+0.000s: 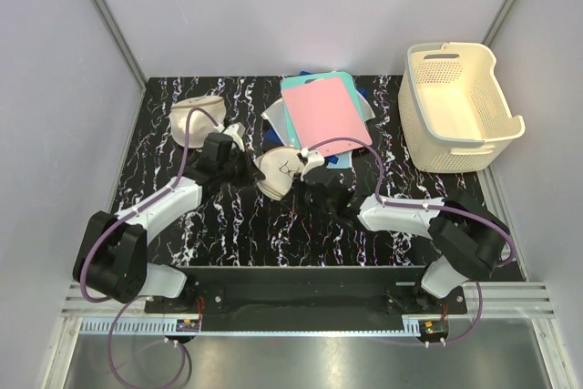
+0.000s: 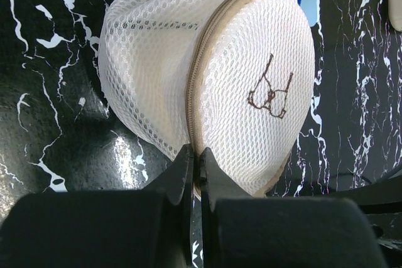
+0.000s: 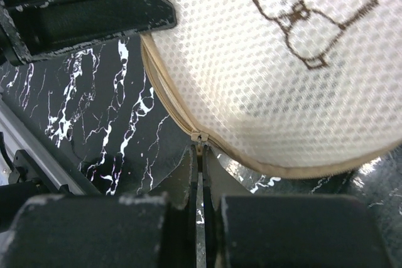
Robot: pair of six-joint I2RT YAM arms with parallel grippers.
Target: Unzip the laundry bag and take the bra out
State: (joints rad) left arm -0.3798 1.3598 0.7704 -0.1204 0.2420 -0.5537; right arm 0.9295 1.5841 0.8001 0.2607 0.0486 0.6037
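Note:
The laundry bag (image 1: 278,173) is a round cream mesh pouch with a dark squiggle on its face, lying mid-table. It fills part of the left wrist view (image 2: 251,86) and part of the right wrist view (image 3: 282,61). My left gripper (image 2: 195,155) is shut on the bag's zipper rim at its near edge. My right gripper (image 3: 201,155) is shut on the small zipper pull (image 3: 200,137) at the rim. The zipper looks closed along the visible rim. The bra is hidden.
A second plain cream pouch (image 1: 196,118) lies at the back left. Pink and teal sheets (image 1: 323,111) lie behind the bag. A cream plastic basket (image 1: 455,102) stands at the back right. Grey walls enclose the table.

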